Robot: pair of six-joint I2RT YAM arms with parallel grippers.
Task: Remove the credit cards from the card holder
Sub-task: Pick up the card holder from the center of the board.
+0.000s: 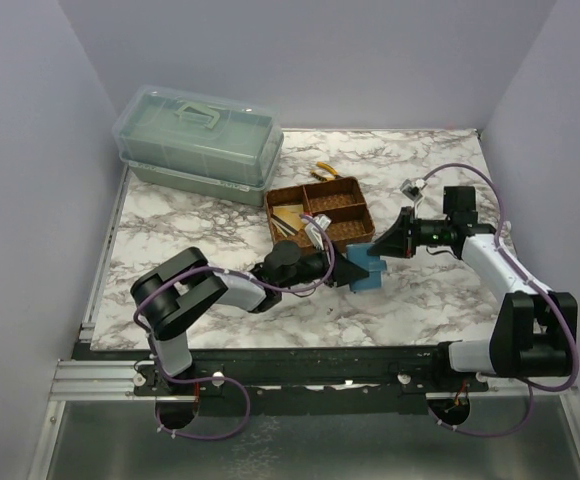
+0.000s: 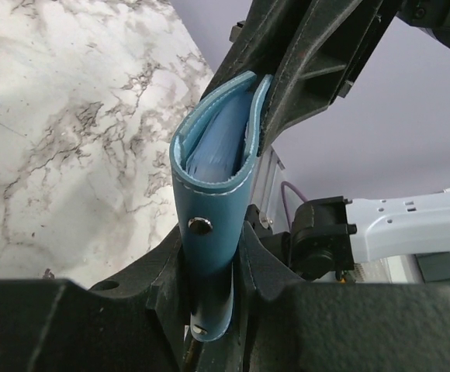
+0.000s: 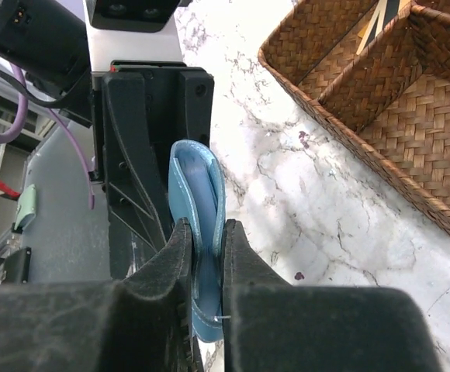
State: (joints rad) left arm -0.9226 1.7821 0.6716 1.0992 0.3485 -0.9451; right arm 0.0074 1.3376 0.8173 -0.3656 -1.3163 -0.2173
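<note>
The little blue card holder (image 1: 368, 270) is held up over the counter (image 1: 190, 230) near the woven tray (image 3: 330, 128), lying sideways between both arms, the left pincer (image 2: 212, 260) squeezing one end and the right pincer (image 3: 205, 248) pinching the other.

The worktop (image 1: 170, 240) was a white surface veined with grey marbling, filling the middle of the top view, with pale panels along its left, right and far sides. A translucent green lidded box (image 1: 198, 143) with a handle on top sat at an angle in the upper left of the frame. A brown woven tray (image 1: 310, 186) with three compartments rested near the centre. Yellow-handled pliers (image 1: 325, 172) lay just above the tray's upper edge. In the right wrist view the tray occupied the upper right, on the same marbled surface.
</note>
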